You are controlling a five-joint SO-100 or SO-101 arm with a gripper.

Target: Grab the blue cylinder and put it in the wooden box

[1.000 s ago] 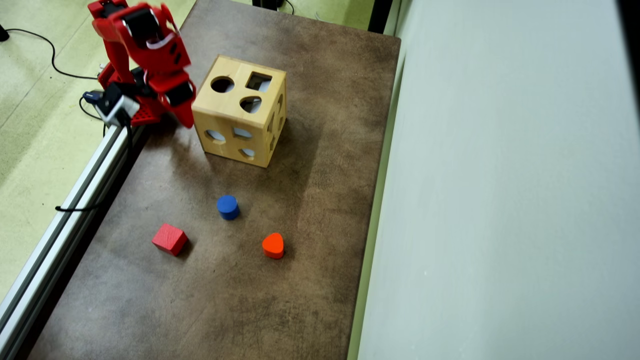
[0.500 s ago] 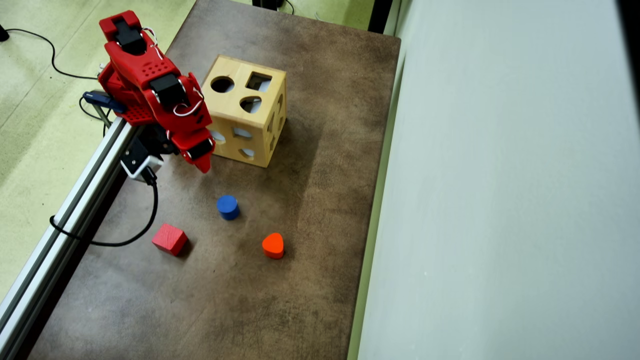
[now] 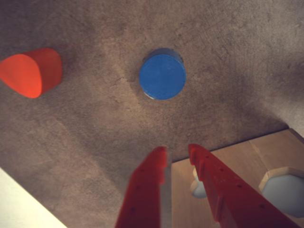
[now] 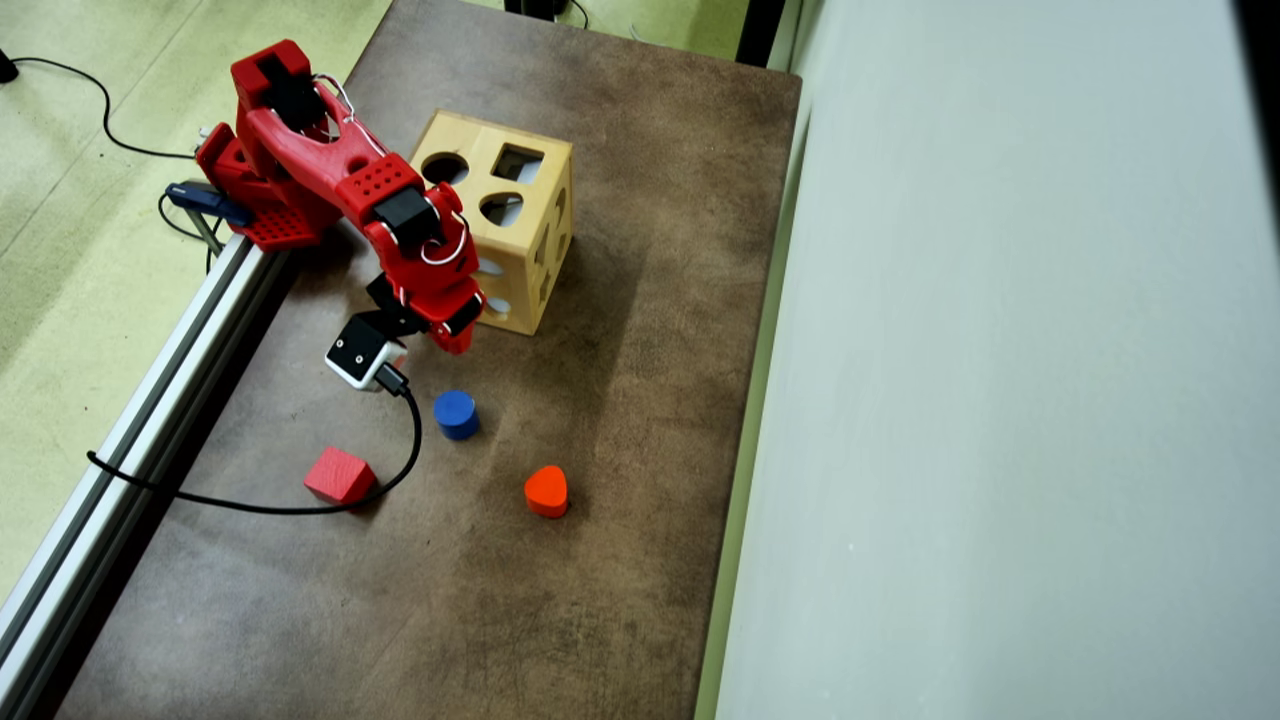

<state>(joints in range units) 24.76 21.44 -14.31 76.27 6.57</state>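
One small, solid blue cylinder point(image 4: 456, 413) stands upright on my brown desk point(image 4: 620, 420), at 6 o'clock from the light wooden box point(image 4: 520, 225) in the overhead view. My red end effector point(image 3: 177, 153) hovers short of it, barely parted, empty. It looks light, rigid, smooth; I'd pinch its curved sides.
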